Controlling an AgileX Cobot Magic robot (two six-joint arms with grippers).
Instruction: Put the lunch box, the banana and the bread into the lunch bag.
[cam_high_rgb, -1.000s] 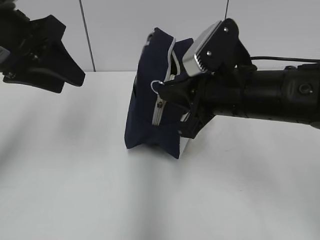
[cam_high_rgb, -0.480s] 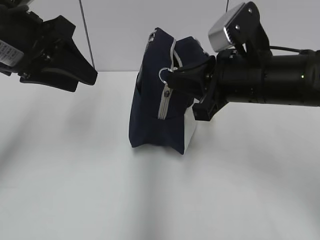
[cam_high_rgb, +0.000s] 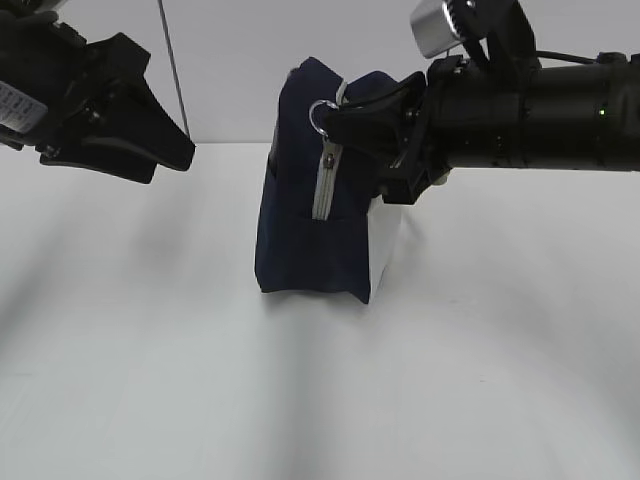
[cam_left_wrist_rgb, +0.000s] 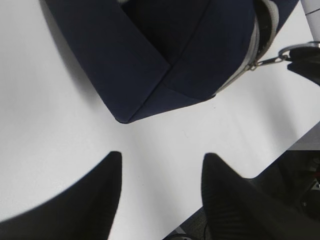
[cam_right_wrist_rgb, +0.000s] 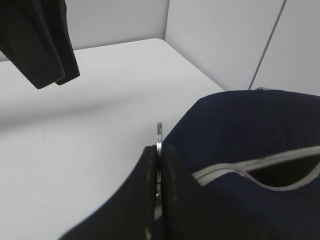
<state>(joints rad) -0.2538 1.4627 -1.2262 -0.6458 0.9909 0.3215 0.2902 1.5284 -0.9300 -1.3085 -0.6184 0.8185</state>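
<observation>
Right gripper (cam_right_wrist_rgb: 159, 165), fingers pressed together on the ring pull (cam_high_rgb: 322, 113); lunch bag (cam_high_rgb: 310, 210) zipper runs downward beneath it. Left gripper (cam_left_wrist_rgb: 160, 175) spread, bag just ahead.

— Where are we working?
— We take it for a lab or test cell: a bare white counter (cam_high_rgb: 200, 380), plain pale wall panels (cam_high_rgb: 230, 60) with dark seams behind that counter, nothing homely.

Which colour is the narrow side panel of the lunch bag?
White, on the dark navy lunch bag; side panel shows best in the exterior view.
</observation>
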